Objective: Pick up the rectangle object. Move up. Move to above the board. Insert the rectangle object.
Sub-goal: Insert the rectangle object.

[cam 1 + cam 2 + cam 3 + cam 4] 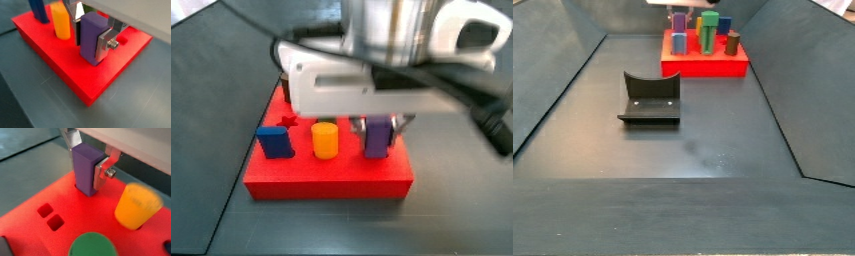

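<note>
Dark grey floor and sloping grey walls make a big bin, and the board sits at its far end. It is flat and bright red, with small holes cut in its top. Nearer the front stands the fixture, well apart from the board.

On top of the board, the gripper is holding the rectangle object. This is a tall purple bar. A silver finger presses flat on one side of it, and in both wrist views the bar stands upright with its bottom end on the board, or a little way into a hole. I cannot tell how deep it goes.

Close beside it on the board stand an orange peg and a blue block. A wrist view shows the round top of a green peg and two small square holes that are empty.

I think this is the putting-in step, almost done. To do it well, keep the bar straight up, push down slowly, and do not lean toward the orange peg. Let go only when the bar sits all the way down.

I see no words, names or labels anywhere.
</note>
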Tool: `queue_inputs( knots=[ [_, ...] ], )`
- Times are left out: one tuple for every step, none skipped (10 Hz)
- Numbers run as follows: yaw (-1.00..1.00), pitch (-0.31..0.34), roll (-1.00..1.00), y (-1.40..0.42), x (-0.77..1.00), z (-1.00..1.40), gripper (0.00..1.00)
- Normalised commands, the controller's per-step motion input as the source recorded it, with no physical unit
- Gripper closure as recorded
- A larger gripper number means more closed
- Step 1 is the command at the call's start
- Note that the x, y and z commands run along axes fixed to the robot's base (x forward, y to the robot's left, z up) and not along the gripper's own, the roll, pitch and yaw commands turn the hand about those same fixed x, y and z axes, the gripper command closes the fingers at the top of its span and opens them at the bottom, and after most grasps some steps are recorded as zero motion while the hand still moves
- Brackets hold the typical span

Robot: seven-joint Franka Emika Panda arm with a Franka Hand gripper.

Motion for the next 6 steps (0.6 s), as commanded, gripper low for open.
queue_inputs(
  knots=[
    [-0.38,-0.144,0.00,-0.02,0.09,-0.90,1.00],
    [-0.21,-0.144,-0.03,0.00,0.09,-0.89,1.00],
    [0.03,-0.143,-0.07,0.00,0.02,-0.86,1.00],
    [0.11,-0.074,-0.05,-0.01,-0.07,-0.09,1.00],
    [0.00,0.000,0.00,0.00,0.00,0.00,1.00],
    [0.00,0.000,0.00,0.00,0.00,0.00,1.00]
  ],
)
